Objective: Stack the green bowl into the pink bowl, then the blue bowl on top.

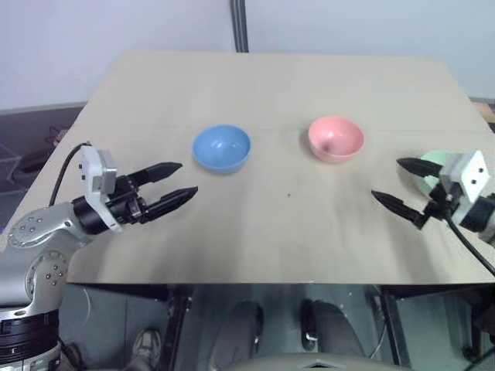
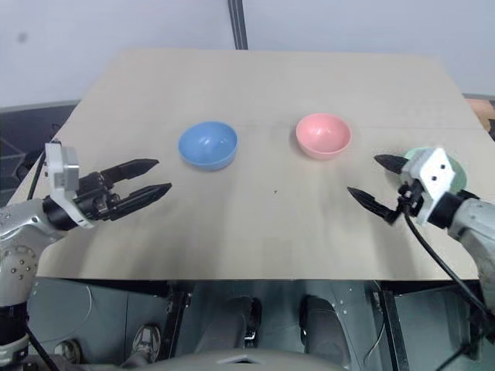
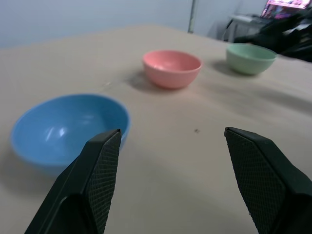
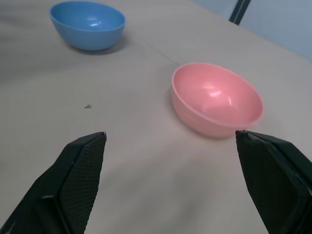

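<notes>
Three small bowls stand apart on the tan table (image 1: pixel 263 93). The blue bowl (image 1: pixel 221 148) sits left of centre, the pink bowl (image 1: pixel 336 138) right of centre. At the table's right edge the green bowl (image 1: pixel 435 161) is mostly hidden behind my right gripper (image 1: pixel 401 182); the left wrist view shows the green bowl (image 3: pixel 250 58) whole. My right gripper is open and empty, level above the table. Left of the blue bowl, my left gripper (image 1: pixel 178 181) is open and empty, pointing toward the table's middle.
A dark vertical pole (image 1: pixel 240 25) rises behind the table's far edge. A small dark speck (image 1: pixel 289 195) marks the tabletop between the grippers.
</notes>
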Controlling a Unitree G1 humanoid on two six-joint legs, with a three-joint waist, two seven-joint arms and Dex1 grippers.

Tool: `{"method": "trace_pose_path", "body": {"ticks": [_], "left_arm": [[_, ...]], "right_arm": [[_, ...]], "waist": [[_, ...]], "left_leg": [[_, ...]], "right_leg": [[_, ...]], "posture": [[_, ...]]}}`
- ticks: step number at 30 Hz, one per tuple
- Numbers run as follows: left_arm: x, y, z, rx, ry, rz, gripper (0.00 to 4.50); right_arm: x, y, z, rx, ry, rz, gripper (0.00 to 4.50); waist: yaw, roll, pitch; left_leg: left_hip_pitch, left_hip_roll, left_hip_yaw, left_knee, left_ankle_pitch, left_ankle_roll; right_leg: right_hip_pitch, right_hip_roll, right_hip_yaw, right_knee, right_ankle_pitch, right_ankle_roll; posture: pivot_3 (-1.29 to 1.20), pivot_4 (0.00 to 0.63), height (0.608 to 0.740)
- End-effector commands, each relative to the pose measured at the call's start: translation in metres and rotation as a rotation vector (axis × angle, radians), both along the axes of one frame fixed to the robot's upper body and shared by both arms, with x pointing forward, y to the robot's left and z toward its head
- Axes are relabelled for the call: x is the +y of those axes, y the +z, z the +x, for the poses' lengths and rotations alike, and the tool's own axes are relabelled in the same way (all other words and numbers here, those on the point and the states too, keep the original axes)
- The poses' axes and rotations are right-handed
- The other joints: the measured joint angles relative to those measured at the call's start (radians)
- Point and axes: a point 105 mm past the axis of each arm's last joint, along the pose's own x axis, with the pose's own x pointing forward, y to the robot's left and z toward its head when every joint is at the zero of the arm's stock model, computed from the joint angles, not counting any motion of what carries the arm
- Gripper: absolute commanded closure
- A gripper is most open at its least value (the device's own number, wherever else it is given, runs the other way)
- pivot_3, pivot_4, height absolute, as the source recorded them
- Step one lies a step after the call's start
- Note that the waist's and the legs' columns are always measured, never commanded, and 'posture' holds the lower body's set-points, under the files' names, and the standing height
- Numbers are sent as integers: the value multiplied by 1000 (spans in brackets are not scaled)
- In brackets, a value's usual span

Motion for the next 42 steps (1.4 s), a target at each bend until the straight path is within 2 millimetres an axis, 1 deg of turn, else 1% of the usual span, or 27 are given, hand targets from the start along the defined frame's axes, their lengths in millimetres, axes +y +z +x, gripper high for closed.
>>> {"method": "trace_pose_path", "body": {"ticks": [1,4,6,9,10,12,14,15,17,19,22,24,26,27,28,29,30,32,34,37,39,40,41,42], "left_arm": [[-22,12,-14,-45,-154,-47,904],[-26,14,-18,-52,-208,-46,904],[-27,16,-17,-62,-207,-45,904],[-28,19,-15,-80,-190,-44,904],[-29,20,-15,-88,-178,-41,904],[-29,20,-16,-93,-162,-42,904],[-27,19,-19,-94,-144,-44,904],[-27,18,-20,-93,-137,-46,904],[-26,17,-21,-92,-120,-49,904],[-25,15,-22,-87,-109,-49,904],[-24,12,-20,-83,-84,-53,904],[-20,8,-17,-75,-63,-55,904],[-19,6,-15,-69,-53,-54,904],[-18,5,-14,-68,-50,-55,904],[-18,4,-13,-66,-48,-55,904],[-18,3,-12,-65,-47,-56,904],[-18,3,-11,-66,-45,-51,904],[-19,2,-8,-64,-45,-52,904],[-19,1,-7,-63,-46,-51,904],[-19,0,-6,-58,-51,-47,904],[-20,0,-6,-57,-53,-46,904],[-20,0,-6,-56,-53,-46,904],[-20,0,-6,-55,-53,-46,904],[-21,-1,-6,-53,-55,-44,904]], "right_arm": [[28,-4,45,-58,36,-83,36],[55,-18,77,-71,104,-188,36],[69,-27,96,-67,127,-238,36],[79,-37,117,-52,134,-299,36],[80,-39,122,-48,130,-309,580],[81,-40,129,-45,137,-327,1360],[81,-38,134,-55,132,-339,2478],[81,-38,135,-60,136,-349,2950],[80,-37,137,-72,147,-367,4051],[81,-33,136,-89,166,-370,4391],[89,-23,128,-140,220,-376,4391],[103,-13,109,-166,307,-338,4391],[117,-13,82,-142,414,-317,4391],[121,-15,71,-127,446,-320,4391],[127,-22,57,-125,475,-341,4391],[131,-25,47,-125,487,-355,4391],[135,-32,38,-129,488,-379,4391],[144,-49,20,-73,526,-413,4391],[147,-61,11,-12,547,-450,4391],[149,-70,10,42,551,-485,4391],[149,-74,9,80,552,-482,3689],[149,-73,9,84,550,-479,3485],[150,-73,9,87,549,-477,3067],[151,-65,10,60,529,-454,2482]], "waist": [[-8,-1,0],[-18,-1,1],[-12,-1,1],[-18,-1,1],[-19,-1,1],[-21,-1,1],[-23,-1,1],[-25,-1,1],[-25,-1,1],[-26,-1,1],[-26,-1,1],[-25,-1,1],[-23,-1,1],[-23,-1,1],[-21,-1,1],[-19,-1,1],[-20,-1,1],[-19,-1,1],[-21,-1,1],[-25,-3,0],[-24,-4,-1],[-23,-4,-1],[-22,-4,-1],[-22,-4,-1]], "left_leg": [[0,0,0,0,0,0],[1,2,4,0,1,0],[0,3,4,0,1,-1],[-2,3,7,-1,3,-5],[-3,2,9,-1,3,-5],[-3,2,11,-1,3,-5],[-3,1,13,-1,3,-4],[-3,1,13,-1,2,-4],[-3,1,14,-2,2,-4],[-3,2,14,-2,2,-4],[-2,3,14,-2,2,-4],[-2,3,14,-2,2,-4],[-2,3,14,-2,2,-4],[-2,3,14,-2,2,-4],[-2,3,14,-2,2,-4],[-3,3,14,-2,0,-1],[-3,3,14,-1,0,0],[-3,3,15,-1,0,0],[-2,3,15,0,0,0],[1,3,18,2,0,0],[1,3,17,3,1,-1],[1,3,17,3,1,-1],[1,3,17,3,1,-1],[1,3,16,3,1,-2]], "right_leg": [[-1,0,1,0,0,0],[-2,3,4,1,4,-5],[-3,5,4,1,5,-4],[-6,6,5,1,7,-2],[-7,5,6,1,7,-2],[-7,5,8,0,7,-2],[-8,4,10,-1,7,-1],[-8,3,10,-1,7,-1],[-8,3,13,-1,7,-1],[-9,4,13,0,7,-1],[-10,5,14,2,8,-2],[-10,5,15,3,8,-3],[-11,5,15,5,8,-3],[-12,5,15,6,8,-3],[-12,5,15,6,8,-3],[-13,5,15,7,8,-3],[-13,4,15,8,8,-3],[-13,4,15,8,8,-3],[-13,4,14,9,8,-3],[-13,5,15,13,7,-3],[-13,5,14,14,6,-5],[-13,5,14,15,6,-5],[-13,6,14,15,6,-5],[-13,6,14,15,6,-5]], "posture": [[0,150,740],[0,150,740],[0,150,740],[0,150,740],[0,150,740],[0,150,740],[0,150,740],[0,150,740],[0,150,740],[0,150,740],[0,150,740],[0,150,740],[0,150,740],[0,150,740],[0,150,740],[0,150,740],[0,150,740],[0,150,740],[0,150,740],[0,150,740],[0,150,740],[0,150,740],[0,150,740],[0,150,740]]}}
